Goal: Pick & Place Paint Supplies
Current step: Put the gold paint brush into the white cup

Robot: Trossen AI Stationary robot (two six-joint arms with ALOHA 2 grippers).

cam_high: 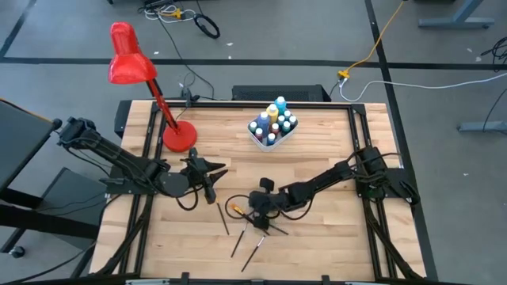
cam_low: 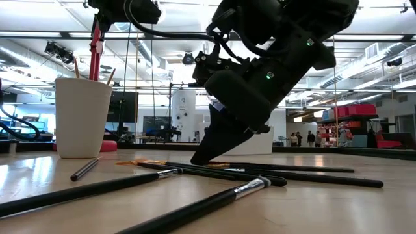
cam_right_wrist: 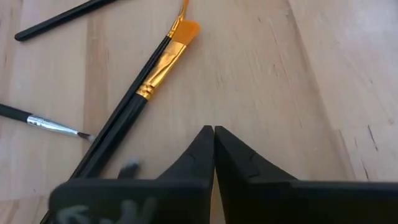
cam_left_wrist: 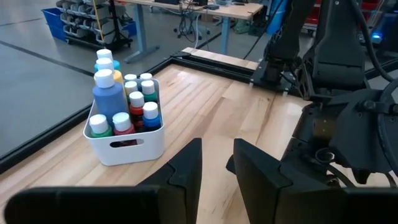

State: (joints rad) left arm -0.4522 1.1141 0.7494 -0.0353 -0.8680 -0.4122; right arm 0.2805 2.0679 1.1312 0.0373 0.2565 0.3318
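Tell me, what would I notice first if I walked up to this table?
Probably the red desk lamp leaning over the table's far left corner. Next, the white tray crammed with paint bottles at the far middle. Near the front, paintbrushes lie scattered, and the right gripper is down among them, fingers shut, touching the wood.

No writing can be read anywhere here. The paint bottles point(cam_left_wrist: 111, 99) in the white tray point(cam_left_wrist: 127, 146) show no label that can be made out, the brushes point(cam_right_wrist: 134, 106) carry no legible marking on their handles, and the signs far back in the room beyond the table point(cam_low: 312, 208) are too small to read.
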